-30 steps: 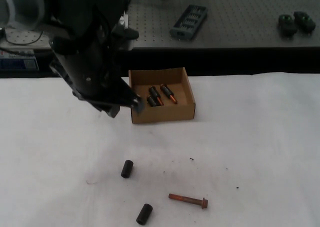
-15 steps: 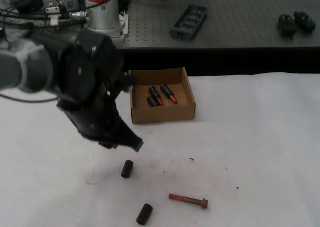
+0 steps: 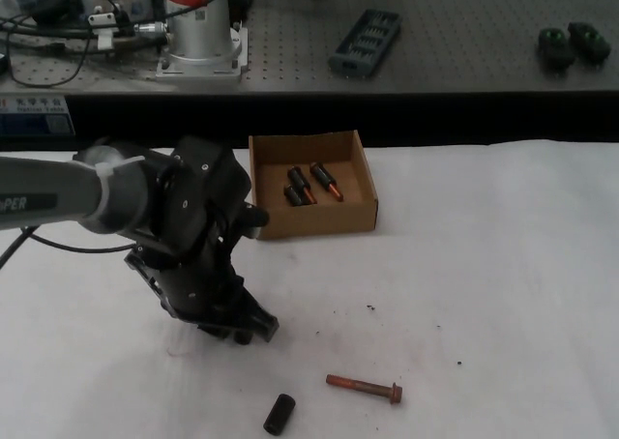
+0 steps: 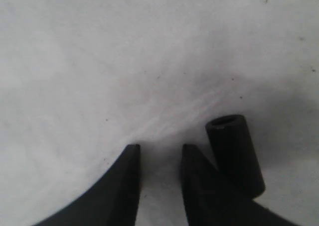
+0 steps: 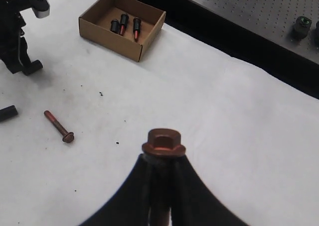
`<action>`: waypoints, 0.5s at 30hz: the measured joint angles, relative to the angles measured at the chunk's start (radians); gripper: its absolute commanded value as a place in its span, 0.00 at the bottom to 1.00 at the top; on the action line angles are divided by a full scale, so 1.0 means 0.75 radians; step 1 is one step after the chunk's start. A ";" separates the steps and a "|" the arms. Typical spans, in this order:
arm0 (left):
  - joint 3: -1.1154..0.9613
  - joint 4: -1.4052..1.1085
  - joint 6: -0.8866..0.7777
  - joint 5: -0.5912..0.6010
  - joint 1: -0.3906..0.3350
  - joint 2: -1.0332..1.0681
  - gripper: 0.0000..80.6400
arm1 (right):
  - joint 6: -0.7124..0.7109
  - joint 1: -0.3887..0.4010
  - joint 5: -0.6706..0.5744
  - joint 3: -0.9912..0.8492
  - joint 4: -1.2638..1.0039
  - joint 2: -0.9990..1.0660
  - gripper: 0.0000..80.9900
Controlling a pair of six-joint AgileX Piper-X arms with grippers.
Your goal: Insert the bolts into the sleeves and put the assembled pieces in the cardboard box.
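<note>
In the high view the black left end effector [image 3: 253, 331] hangs low over the white-covered tabletop [image 3: 503, 294], and its body covers the spot beneath it. The left wrist view lays that spot open. The two dark fingers stand spread with a bare gap of white sheet between them, and a short black cylindrical sleeve [image 4: 234, 154] lies on its side just outside one finger, not between the pair. The right wrist view shows the right end effector [image 5: 162, 162] raised above the sheet, its fingers pressed onto the shank of a copper-coloured bolt with a flanged hex head [image 5: 163, 142], head outward. A second black sleeve [image 3: 280, 413] and a loose copper-coloured bolt [image 3: 365, 388] lie flat near the high view's lower edge. They are apart from each other and well apart from the open brown cardboard box [image 3: 314, 221]. The box sits near the far edge of the sheet, just before a dark perforated metal bench [image 3: 464, 33], and holds three assembled pieces [image 3: 326, 180] lying on its floor. A broad stretch of white sheet runs between the box and the loose parts. In the right wrist view, more sheet lies between the held bolt and the box.
</note>
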 measured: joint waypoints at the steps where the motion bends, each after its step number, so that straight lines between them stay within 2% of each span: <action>1: 0.000 -0.002 0.000 0.004 0.000 0.020 0.28 | 0.000 0.000 0.000 0.000 -0.003 -0.002 0.07; 15: -0.014 -0.016 0.000 0.043 0.007 0.039 0.28 | 0.000 0.000 0.000 0.002 -0.063 -0.091 0.07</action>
